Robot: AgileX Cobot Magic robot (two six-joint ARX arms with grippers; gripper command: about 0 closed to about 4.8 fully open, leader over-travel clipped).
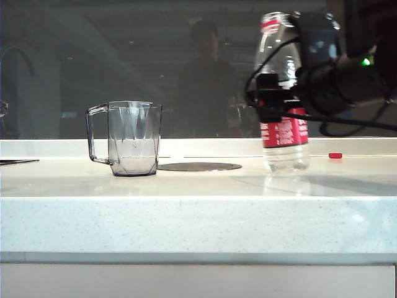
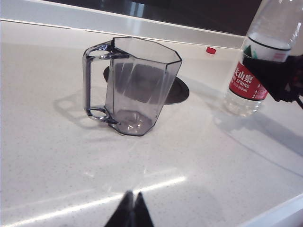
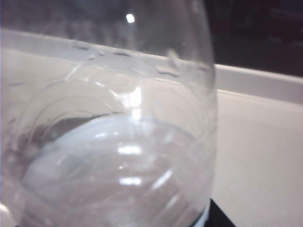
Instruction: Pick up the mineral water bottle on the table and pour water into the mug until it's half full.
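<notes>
Fingertips of the left gripper point(image 2: 129, 210) sit pressed together, nearest the camera, idle over the table point(image 2: 57, 156). Beyond stands the mug point(image 1: 133, 138), upright, apparently empty. Farther right, the right gripper point(image 1: 273, 102) clamps the bottle point(image 1: 283, 93) at the upper part of its red label. Bottle base appears just off the counter. A red cap point(image 1: 335, 155) lies behind. Step: lifting. Next: carry left, tilt over the mug rim.
</notes>
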